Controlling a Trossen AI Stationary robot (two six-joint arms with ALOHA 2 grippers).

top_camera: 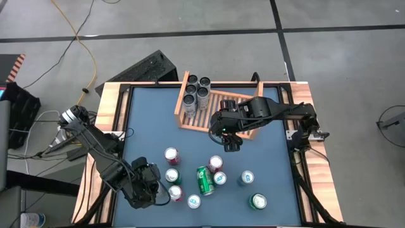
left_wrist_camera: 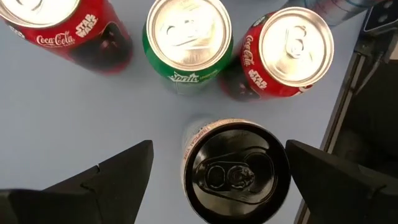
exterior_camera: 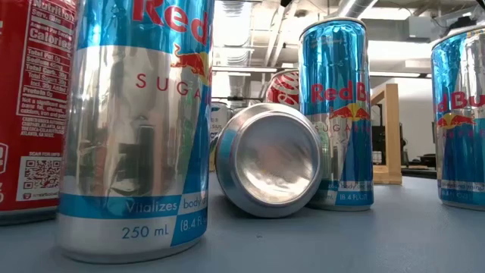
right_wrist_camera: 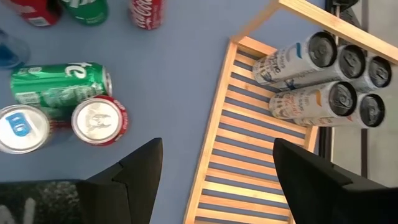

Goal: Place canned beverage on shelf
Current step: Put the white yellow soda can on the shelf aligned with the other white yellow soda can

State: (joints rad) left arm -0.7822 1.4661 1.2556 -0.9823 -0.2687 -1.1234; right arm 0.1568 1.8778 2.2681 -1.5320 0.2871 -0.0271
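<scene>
The shelf sits at the far middle of the table, with five pale cans standing in one corner and the rest of its slats bare. The loose cans stand in a cluster near the front edge, well apart from the shelf. The right gripper hangs just off the shelf's low front rim, fingers apart and empty, between shelf and cluster. The left gripper is at the cluster's left edge, fingers spread wide on either side of an upright black-topped can, not touching it. So the left arm is nearer: the can stands straight up between its fingers, and the shelf lies away across the table
</scene>
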